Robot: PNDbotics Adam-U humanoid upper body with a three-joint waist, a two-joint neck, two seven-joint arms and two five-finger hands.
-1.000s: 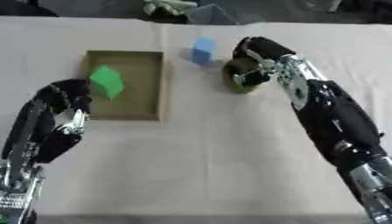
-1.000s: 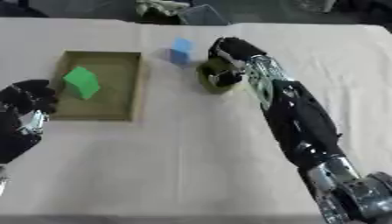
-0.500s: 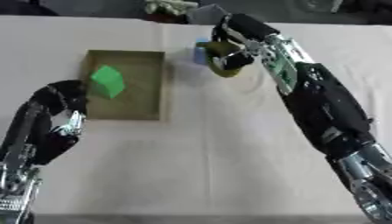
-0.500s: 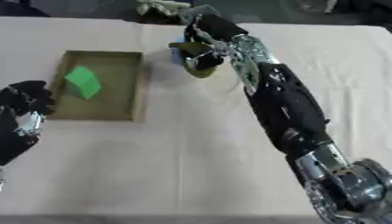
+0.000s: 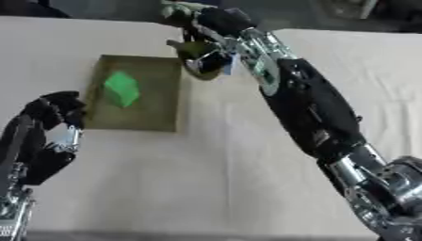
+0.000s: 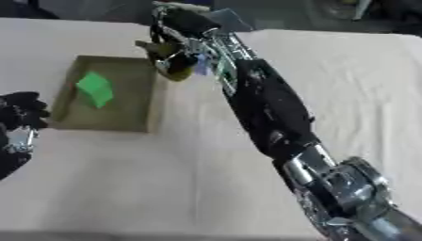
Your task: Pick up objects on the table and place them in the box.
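1. The right hand (image 5: 216, 29) has its fingers curled round a dark olive, rounded object (image 5: 198, 59), which hangs below the palm, clear of the table.
2. That dark olive object sits at the box's right far corner, over the right wall's rim and partly over the cloth just beside it; whether it touches the rim cannot be told.
3. A small blue object (image 5: 229, 66) shows just behind and to the right of the held piece, mostly hidden by the hand and forearm.
4. The right arm (image 5: 309, 103) runs from the lower right corner diagonally up to the far centre, crossing the table to the right of the box.
5. The box (image 5: 161, 123) is a shallow olive-brown tray, lying left of centre, its long sides running away from the robot. A green block (image 5: 122, 88) lies inside, in the far left part, with bare floor toward the near wall and the right wall.
6. The left hand (image 5: 54, 112) shows at the lower left, fingers curled and holding nothing, just beside the box's near left corner.
7. The table (image 5: 190, 179) is covered in pale cloth; a broad bare stretch lies between the box's near wall and the near edge, and another to the right of the arm.
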